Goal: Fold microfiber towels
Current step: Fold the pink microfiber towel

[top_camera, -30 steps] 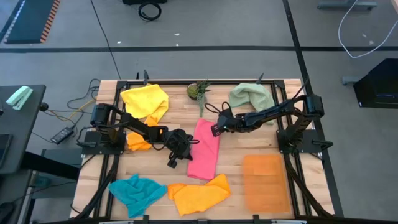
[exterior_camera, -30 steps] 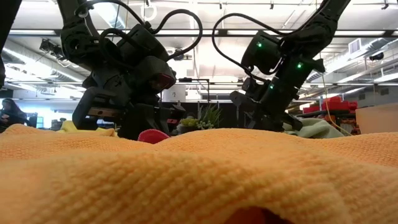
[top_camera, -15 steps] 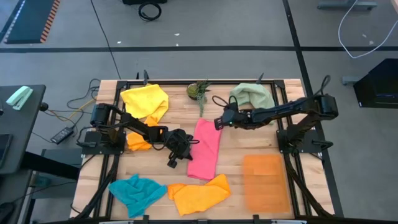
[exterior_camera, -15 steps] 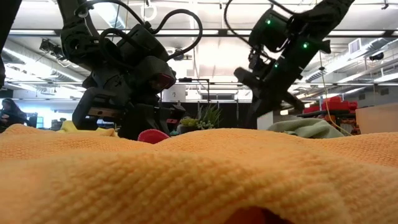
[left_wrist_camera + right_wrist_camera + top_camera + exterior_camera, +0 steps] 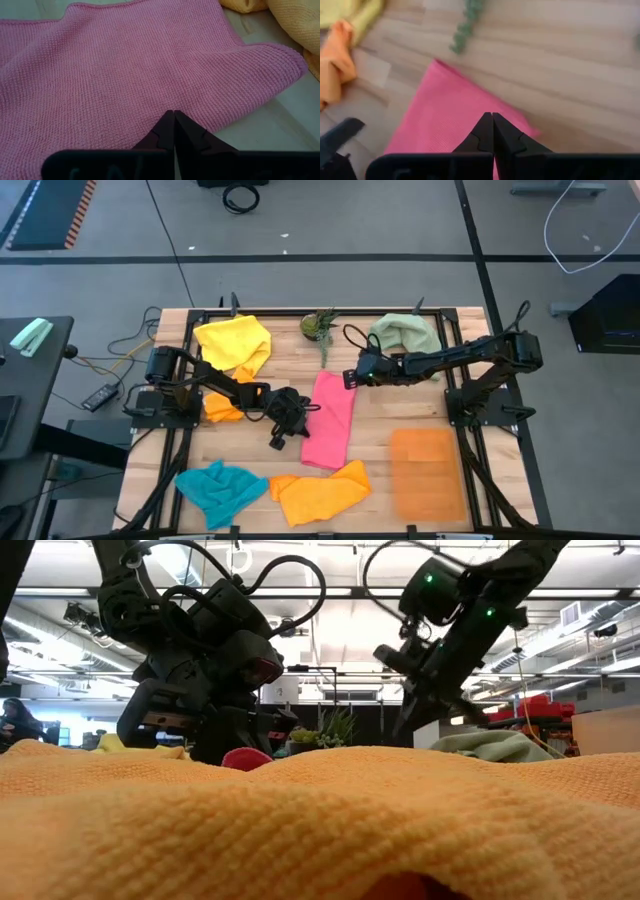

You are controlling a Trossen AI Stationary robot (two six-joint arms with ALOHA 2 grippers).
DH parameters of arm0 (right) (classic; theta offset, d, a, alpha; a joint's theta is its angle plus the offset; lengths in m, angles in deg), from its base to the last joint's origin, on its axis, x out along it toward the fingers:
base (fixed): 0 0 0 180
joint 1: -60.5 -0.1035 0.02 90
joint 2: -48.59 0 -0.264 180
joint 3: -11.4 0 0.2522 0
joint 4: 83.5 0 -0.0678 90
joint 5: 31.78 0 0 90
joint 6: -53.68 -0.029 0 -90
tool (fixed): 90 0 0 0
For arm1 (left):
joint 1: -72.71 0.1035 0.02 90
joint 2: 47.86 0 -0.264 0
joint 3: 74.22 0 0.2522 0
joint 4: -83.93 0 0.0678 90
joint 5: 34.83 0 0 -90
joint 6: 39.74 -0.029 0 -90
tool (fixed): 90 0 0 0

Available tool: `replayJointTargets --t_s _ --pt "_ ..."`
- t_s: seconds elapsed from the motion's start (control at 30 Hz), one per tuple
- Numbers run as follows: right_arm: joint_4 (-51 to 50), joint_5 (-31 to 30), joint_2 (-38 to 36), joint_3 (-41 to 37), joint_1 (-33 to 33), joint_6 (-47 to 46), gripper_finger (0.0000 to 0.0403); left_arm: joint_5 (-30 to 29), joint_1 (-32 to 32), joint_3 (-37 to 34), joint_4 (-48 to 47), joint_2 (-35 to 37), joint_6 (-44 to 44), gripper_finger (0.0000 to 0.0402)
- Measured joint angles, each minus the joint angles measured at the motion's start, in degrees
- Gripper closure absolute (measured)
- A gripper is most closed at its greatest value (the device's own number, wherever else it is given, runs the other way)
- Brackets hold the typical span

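Left tool [image 5: 285, 426] sitting low at the left edge of the pink rectangular microfiber towel [image 5: 330, 420], fingers pressed together — whether cloth is pinched between them cannot be told. Right tool [image 5: 352, 377] hanging above the towel's far right corner, fingers together, nothing showing between them. Pink towel lying mid-table on the slatted wooden table [image 5: 400, 400], long side running front to back. Crumpled yellow towel [image 5: 235, 343] lying far left, pale green towel [image 5: 403, 333] far right behind the right arm. Teal towel [image 5: 219, 489] and orange towel [image 5: 320, 491] lying bunched along the near edge — orange one touching the pink towel's near end.
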Motion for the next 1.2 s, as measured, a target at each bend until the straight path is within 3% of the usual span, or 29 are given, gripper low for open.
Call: replayJointTargets --t_s 0.27,0.47,0.63,0.97,1.1,1.2 --pt "2.21 4.38 8.61 -0.02 -0.19 0.90 0.0402 -0.04 0.00 0.00 0.26 -0.02 0.48 0.0379" --pt "6.01 1.11 11.82 0.28 0.76 3.75 0.0402 -0.02 0.00 0.09 -0.37 -0.02 0.49 0.0390" --pt "4.72 -2.89 11.32 0.17 2.19 6.09 0.0402 0.00 0.00 0.21 -1.89 0.07 0.49 0.0389" --pt "11.11 -0.24 6.72 -0.17 2.34 15.44 0.0403 -1.64 1.76 0.00 0.98 4.19 0.40 0.0361" --pt "10.20 0.40 2.97 -0.17 -1.16 15.34 0.0403 -4.78 4.28 -0.06 1.14 7.74 0.29 0.0364" --pt "10.71 0.66 2.77 -0.12 -7.75 12.80 0.0403 -6.68 8.02 0.02 1.39 8.64 -0.70 0.0373"
